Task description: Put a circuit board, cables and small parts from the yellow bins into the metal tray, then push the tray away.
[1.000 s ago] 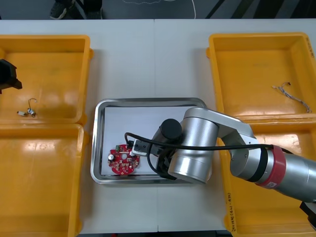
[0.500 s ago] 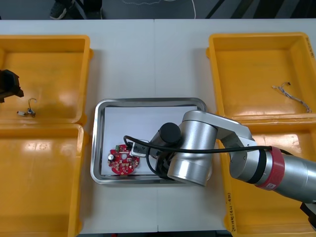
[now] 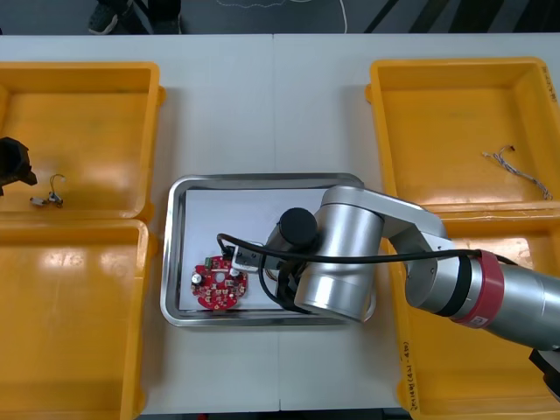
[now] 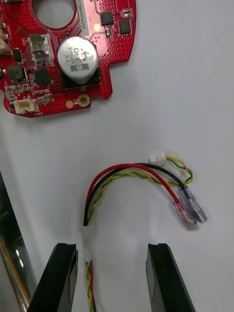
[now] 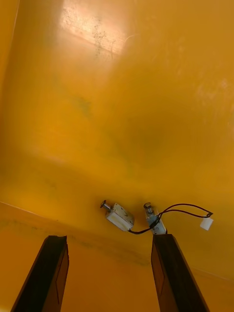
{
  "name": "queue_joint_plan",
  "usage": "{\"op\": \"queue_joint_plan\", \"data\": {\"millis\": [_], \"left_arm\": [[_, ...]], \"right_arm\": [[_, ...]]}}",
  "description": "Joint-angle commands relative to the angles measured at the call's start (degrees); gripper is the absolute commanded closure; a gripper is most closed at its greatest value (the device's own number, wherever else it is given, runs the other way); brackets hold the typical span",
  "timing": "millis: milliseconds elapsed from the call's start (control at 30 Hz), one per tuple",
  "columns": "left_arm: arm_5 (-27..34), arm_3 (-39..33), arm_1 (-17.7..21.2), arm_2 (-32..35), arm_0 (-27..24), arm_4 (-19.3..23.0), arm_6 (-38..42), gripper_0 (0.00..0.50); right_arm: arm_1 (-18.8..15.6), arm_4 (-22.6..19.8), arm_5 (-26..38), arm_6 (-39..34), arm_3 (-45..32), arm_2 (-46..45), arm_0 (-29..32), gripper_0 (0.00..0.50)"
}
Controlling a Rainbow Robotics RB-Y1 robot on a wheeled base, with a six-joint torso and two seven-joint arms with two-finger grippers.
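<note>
My right gripper [image 4: 113, 280] stands open just above the white floor of the metal tray [image 3: 262, 181]. The red and yellow cable [image 4: 131, 185] lies loose on that floor; its tail runs back between the fingers, close to one of them. Just beyond the cable lies the round red circuit board [image 4: 68, 53], at the tray's near left [image 3: 214, 284]. The right arm [image 3: 341, 262] covers the tray's near right part. My left gripper [image 5: 112, 273] is open over the far left yellow bin [image 3: 87, 74], with small metal parts [image 5: 119, 214] on a black wire just ahead of its fingertips.
A thin twisted cable [image 3: 516, 171] lies in the far right yellow bin [image 3: 455, 70]. The near left bin [image 3: 70, 236] and near right bin [image 3: 490, 385] flank the tray. The small metal parts [image 3: 48, 197] lie near the far left bin's near wall.
My right gripper has opened and let go of the red and yellow cable in the tray. My left gripper has moved nearer to the small metal parts in the far left bin.
</note>
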Motion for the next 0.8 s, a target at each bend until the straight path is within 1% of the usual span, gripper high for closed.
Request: {"op": "queue_joint_plan", "data": {"millis": [33,267,400,600,800], "left_arm": [[-1.2,0.6,-0.7,-0.4,-2.2,-0.8,-7.8,0.006],[-2.1,1.9,-2.0,-0.4,-2.1,-1.6,-8.0,0.023],[-2.4,2.3,-2.7,-0.4,-2.1,-2.1,-8.1,0.03],[-2.6,3.2,-3.7,-0.4,-2.1,-2.8,-8.0,0.035],[-4.1,4.5,-4.3,-0.4,-2.1,-3.4,-8.3,0.033]], "right_arm": [[0.2,-3.6,2.4,2.9,-1.3,-4.7,-3.0,0.09],[0.0,-8.0,7.4,2.1,-3.9,-11.1,-4.1,0.088],[-0.5,-9.4,10.6,1.5,-5.4,-14.8,-4.5,0.09],[-1.2,-12.9,16.4,0.7,-6.2,-23.1,-4.5,0.088],[-3.0,-15.4,21.7,0.0,-6.2,-30.4,-5.2,0.089]]}}
